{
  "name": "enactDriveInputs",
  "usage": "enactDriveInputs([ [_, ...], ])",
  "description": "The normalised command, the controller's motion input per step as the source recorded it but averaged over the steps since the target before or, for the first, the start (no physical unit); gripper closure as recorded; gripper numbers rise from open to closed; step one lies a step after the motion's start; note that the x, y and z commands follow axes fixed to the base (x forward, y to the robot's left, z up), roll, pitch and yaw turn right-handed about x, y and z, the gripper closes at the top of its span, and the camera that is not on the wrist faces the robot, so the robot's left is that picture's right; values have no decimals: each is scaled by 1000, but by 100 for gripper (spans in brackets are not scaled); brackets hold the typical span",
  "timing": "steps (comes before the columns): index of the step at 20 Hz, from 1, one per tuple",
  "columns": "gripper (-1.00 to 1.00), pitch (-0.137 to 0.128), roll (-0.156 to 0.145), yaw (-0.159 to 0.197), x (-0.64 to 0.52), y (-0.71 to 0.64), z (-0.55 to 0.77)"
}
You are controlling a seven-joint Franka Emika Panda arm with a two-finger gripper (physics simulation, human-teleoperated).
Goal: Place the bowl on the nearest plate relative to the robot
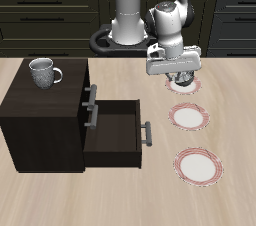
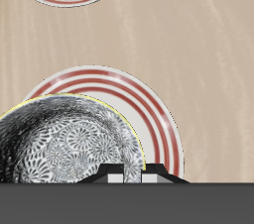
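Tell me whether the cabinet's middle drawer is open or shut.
Shut. The bottom drawer is pulled well out of the dark cabinet, its front panel and handle standing forward of the drawer above. Its inside looks empty.

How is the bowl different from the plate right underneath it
The bowl is smaller and deeper, while the plate is wider and flat. The bowl has a dark speckled pattern inside; the plate is white with a red-striped rim. The bowl is held at its edge by the gripper, whereas the plate lies on the table. Both are round.
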Motion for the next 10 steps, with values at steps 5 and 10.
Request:
enactDriveInputs([
  [5,-100,4,9,6,-7,-64,93],
  [10,-100,-14,10,5,16,-32,113],
])
